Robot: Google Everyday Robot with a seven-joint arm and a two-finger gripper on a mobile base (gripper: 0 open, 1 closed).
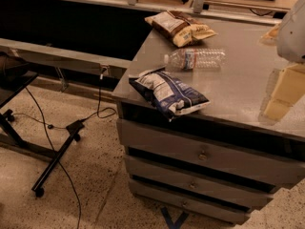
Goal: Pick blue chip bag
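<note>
Blue chip bag: navy, white-panelled, puffy, on table front edge; gripper far right, state indiscernible.

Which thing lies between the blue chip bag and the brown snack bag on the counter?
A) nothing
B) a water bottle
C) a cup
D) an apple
B: the water bottle lies on its side between the blue chip bag and the brown snack bag; the gripper is partly in view at the right edge.

The one camera looks steeply down, its frame tilted, on the near corner of the counter. The gripper sits close to the lens at the right edge.
</note>
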